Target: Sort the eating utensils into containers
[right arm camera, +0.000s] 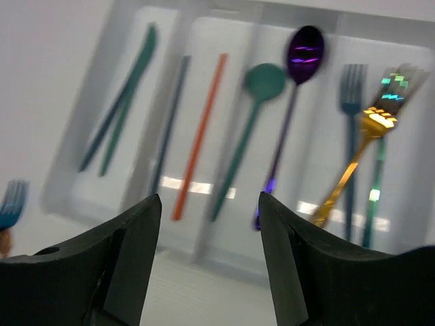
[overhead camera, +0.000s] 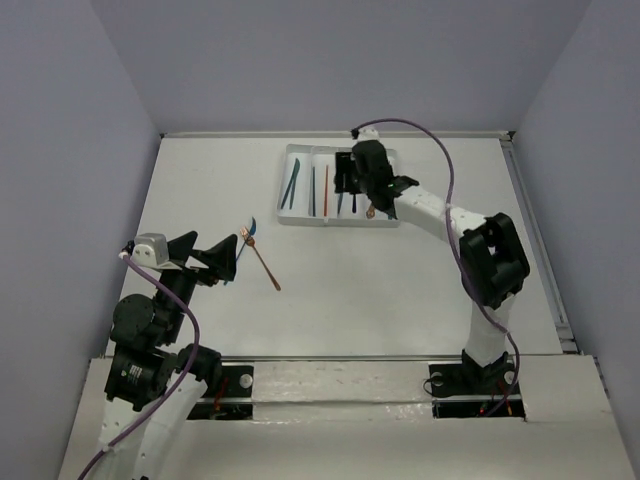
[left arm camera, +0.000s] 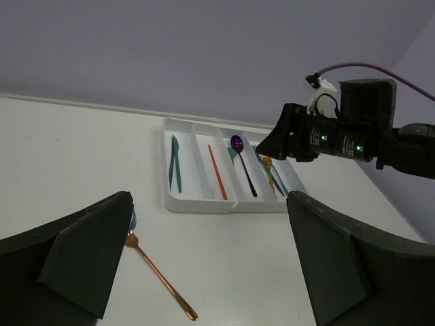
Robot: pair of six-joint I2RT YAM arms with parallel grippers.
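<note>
The left hand (left arm camera: 208,197) is spread wide and holds nothing. Below it and toward its left finger (left arm camera: 81,261), a copper fork (left arm camera: 160,275) lies flat on the table (left arm camera: 61,149). The fork's prongs are right by that finger. Its handle slants back toward the wrist and across into the gap between the fingers. A blue fork (overhead camera: 251,228) lies just beyond the copper one's prongs, mostly hidden behind the same finger in the wrist view.

The right hand (right arm camera: 209,197) is also spread and empty. It hangs over the white tray (left arm camera: 165,163), well apart from both loose forks, so the left arm is plainly the nearer one for them.

From the left hand the tray is straight ahead and well away. A gold fork (right arm camera: 353,170) and another blue one (right arm camera: 350,129) already lie in its right-most compartment, which is probably where the two loose forks belong.

The likely next move is to bring the right hand over to the loose forks. Because the copper handle lies at a slant to the fingers, the wrist may need a turn so that they close squarely across it. A handle this thin, lying flat, could easily slip out.
</note>
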